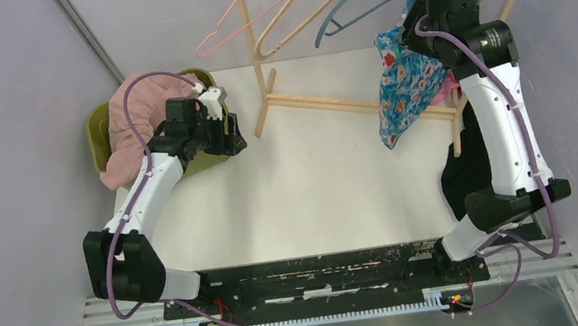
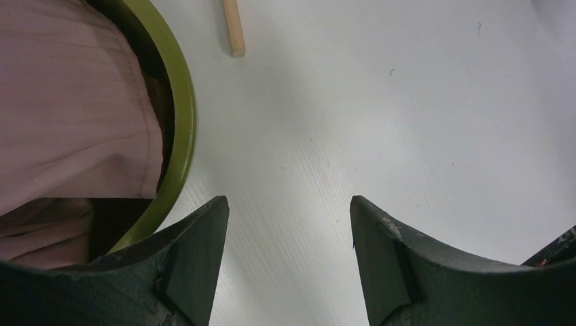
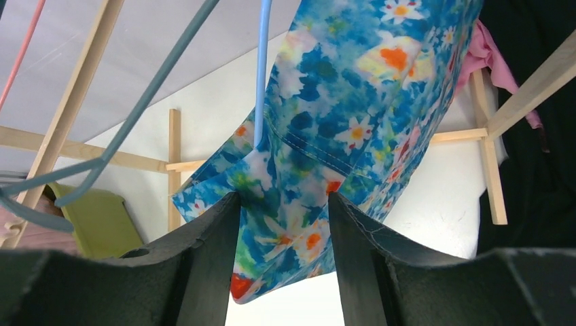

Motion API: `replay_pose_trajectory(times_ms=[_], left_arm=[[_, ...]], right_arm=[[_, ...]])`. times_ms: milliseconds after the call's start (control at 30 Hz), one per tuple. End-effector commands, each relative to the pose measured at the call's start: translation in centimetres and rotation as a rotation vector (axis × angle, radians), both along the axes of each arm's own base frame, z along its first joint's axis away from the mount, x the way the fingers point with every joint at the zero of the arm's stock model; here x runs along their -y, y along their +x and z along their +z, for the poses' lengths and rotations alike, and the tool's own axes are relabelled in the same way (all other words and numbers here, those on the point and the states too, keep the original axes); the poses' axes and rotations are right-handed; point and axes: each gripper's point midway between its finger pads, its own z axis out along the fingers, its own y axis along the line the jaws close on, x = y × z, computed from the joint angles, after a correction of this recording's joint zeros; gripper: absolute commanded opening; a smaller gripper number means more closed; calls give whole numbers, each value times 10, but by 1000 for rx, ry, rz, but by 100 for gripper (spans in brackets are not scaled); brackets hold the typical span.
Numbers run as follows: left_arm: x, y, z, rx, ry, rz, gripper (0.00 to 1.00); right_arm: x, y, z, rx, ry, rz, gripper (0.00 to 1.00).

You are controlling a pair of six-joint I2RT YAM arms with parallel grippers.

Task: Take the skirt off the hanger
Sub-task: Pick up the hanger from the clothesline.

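Right gripper (image 3: pixel 284 200) sits spread around our floral skirt (image 3: pixel 353 102). It looks thin, floppy and light, so we'd pinch the seam beside the blue hanger (image 3: pixel 263 68). Left gripper (image 2: pixel 289 210) is spread too.

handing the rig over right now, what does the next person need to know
Left gripper: open, empty, over the table beside the green bin, which holds a pink garment.
Right gripper: up at the wooden rack, fingers either side of the floral skirt; cannot tell if it pinches.
The skirt hangs on the light blue hanger.
Done: nothing removed yet.
Left: get the skirt off the hanger.
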Motion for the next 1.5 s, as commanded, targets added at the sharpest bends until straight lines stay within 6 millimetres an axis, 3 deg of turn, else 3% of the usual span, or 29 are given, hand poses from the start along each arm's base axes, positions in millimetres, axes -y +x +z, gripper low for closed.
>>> replay_pose_trajectory(times_ms=[0,133,267,367,500,700,833,933,1167,1467], left_arm=[[7,5,15,61,-3,-58,73],[7,5,14,60,-4,-61,73],[7,4,13,58,-2,-65,73],[7,3,11,59,0,-66,73],[10,2,10,51,-17,-76,73],[17,2,9,41,-49,-91,72],[18,1,7,34,-52,-94,72],[18,2,7,33,-50,-93,72],[15,3,8,44,-33,-89,72],[12,-2,3,44,-6,-98,72]], right_arm=[[-11,12,26,95,3,13,56],[-19,23,34,117,-72,14,56],[-11,22,29,104,-102,-36,56],[3,9,23,90,-139,-91,55],[27,-16,33,106,-207,-155,54],[58,-55,55,126,-304,-236,54],[63,-65,76,187,-299,-249,54],[57,-54,87,223,-298,-224,54],[45,-10,94,276,-280,-227,54],[65,28,79,240,-315,-283,54]])
